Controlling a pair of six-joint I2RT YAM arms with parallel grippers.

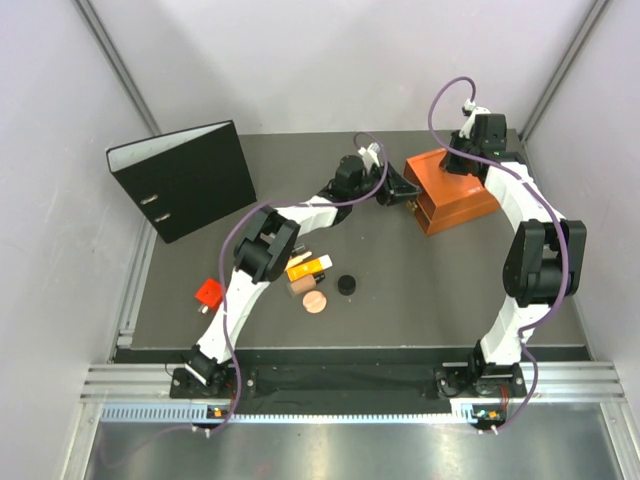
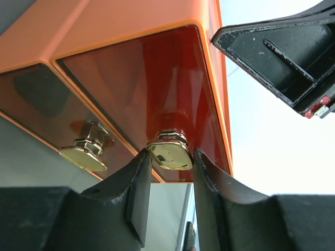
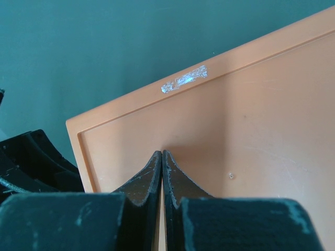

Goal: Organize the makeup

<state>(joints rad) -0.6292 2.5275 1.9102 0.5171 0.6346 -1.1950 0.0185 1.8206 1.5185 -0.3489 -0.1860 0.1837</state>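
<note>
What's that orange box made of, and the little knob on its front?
Orange box: looks like painted wood, possibly plastic; smooth and glossy, its front panel mirrors the knob stem. Knob: polished gold-toned metal, likely brass, with mirror-like reflections.

The box [image 1: 452, 190] at upper right is coloured glossy orange, its drawer fronts [image 2: 172, 89] red-brown, with a gold knob [image 2: 168, 154]. The binder [image 1: 185, 180] at upper left is black, edged white. On the dark grey table [image 1: 420, 290] are seen an orange-yellow tube [image 1: 303, 270] capped white, a pink-tan compact [image 1: 316, 301], a black jar [image 1: 347, 285] and a red object [image 1: 209, 292].
</note>
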